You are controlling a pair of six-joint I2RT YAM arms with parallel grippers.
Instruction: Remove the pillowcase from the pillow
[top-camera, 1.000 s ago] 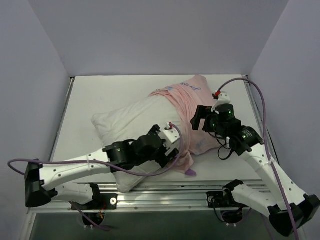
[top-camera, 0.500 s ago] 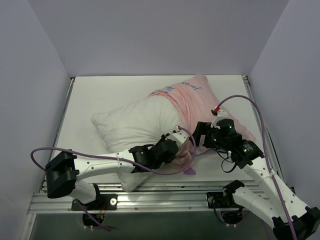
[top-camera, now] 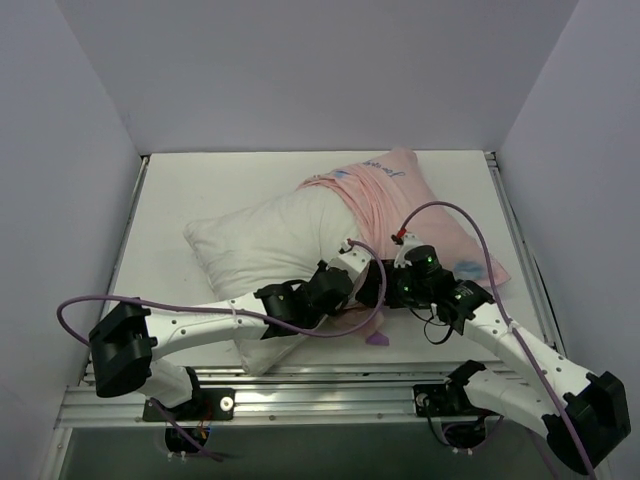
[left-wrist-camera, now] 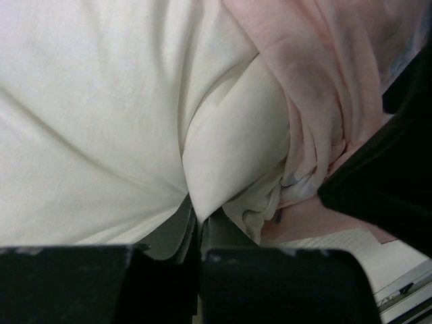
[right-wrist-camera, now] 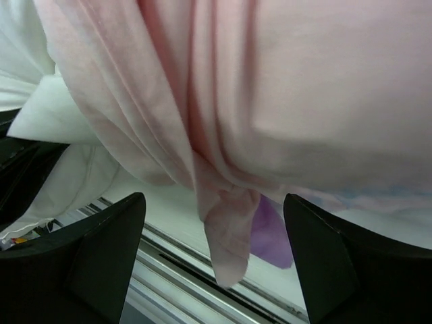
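The plump white pillow (top-camera: 250,245) lies slantwise on the table, its right half inside the pale pink pillowcase (top-camera: 405,200). My left gripper (top-camera: 352,262) is at the pillowcase's bunched open edge. In the left wrist view it (left-wrist-camera: 198,226) is shut on a pinched fold of the white pillow (left-wrist-camera: 101,101), with the pink pillowcase (left-wrist-camera: 317,81) gathered just to the right. My right gripper (top-camera: 370,283) sits close beside it. In the right wrist view it (right-wrist-camera: 213,199) is open, with a hanging fold of the pillowcase (right-wrist-camera: 226,236) between its fingers (right-wrist-camera: 108,250), untouched by them. A purple printed patch (right-wrist-camera: 270,233) shows behind the fold.
A metal rail (top-camera: 330,390) runs along the table's near edge, right below the right gripper (right-wrist-camera: 169,270). White walls enclose the table (top-camera: 200,190) on three sides. Purple cables (top-camera: 440,210) loop over both arms. The right arm's dark body (left-wrist-camera: 385,196) fills the left wrist view's right side.
My left gripper has moved down to the pillowcase's edge and shut on the white pillow. My right arm has swung left and nearer, down to the pillowcase's near hem.
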